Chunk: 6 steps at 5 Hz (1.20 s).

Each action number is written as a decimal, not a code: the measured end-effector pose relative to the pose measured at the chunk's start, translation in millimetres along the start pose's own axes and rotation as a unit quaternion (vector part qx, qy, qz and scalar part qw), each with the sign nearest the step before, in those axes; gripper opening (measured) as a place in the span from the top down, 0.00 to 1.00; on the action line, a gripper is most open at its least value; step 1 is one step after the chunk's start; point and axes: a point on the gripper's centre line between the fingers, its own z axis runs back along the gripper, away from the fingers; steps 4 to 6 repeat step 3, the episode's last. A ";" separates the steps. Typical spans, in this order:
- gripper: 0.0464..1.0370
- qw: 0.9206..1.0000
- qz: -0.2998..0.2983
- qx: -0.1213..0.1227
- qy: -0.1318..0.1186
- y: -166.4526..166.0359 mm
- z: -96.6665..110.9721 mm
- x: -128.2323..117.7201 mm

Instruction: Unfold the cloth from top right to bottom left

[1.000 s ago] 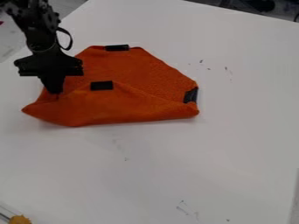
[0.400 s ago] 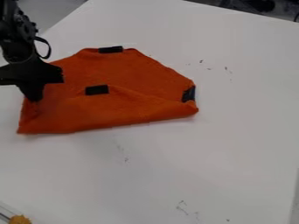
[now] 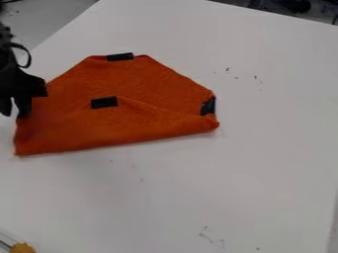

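Note:
At the left edge of the camera view hangs the black gripper (image 3: 15, 111), its two fingers apart, with the right one against the left edge of the cloth. The orange cloth (image 3: 158, 86) lies on the white table, still partly folded, with a flap along its lower side. Black patches mark it at the top edge, near the middle and at the right corner. Its lower left corner is a point close below the gripper, and the lower edge runs up slightly to the right.
The white table (image 3: 198, 188) stretches around the cloth, with small dark marks on it. A yellow-orange knobbed thing (image 3: 21, 248) sits at the bottom left corner. Dark items lie beyond the table's far edge at the top right.
The gripper has moved left and slightly down, and its fingers have opened. The cloth has shifted left a little, its lower left corner dropping down and its left side spreading flatter.

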 end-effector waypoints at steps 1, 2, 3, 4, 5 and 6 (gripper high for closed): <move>0.26 1.000 -0.003 0.021 0.008 17.9 -2.6 2.4; 0.04 0.998 -0.022 0.047 0.019 32.8 -3.2 9.9; 0.03 0.998 -0.038 0.039 0.023 33.6 2.8 20.3; 0.03 0.998 -0.038 0.039 0.023 33.6 2.8 20.3; 0.03 0.998 -0.038 0.039 0.023 33.6 2.8 20.3; 0.03 0.998 -0.038 0.039 0.023 33.6 2.8 20.3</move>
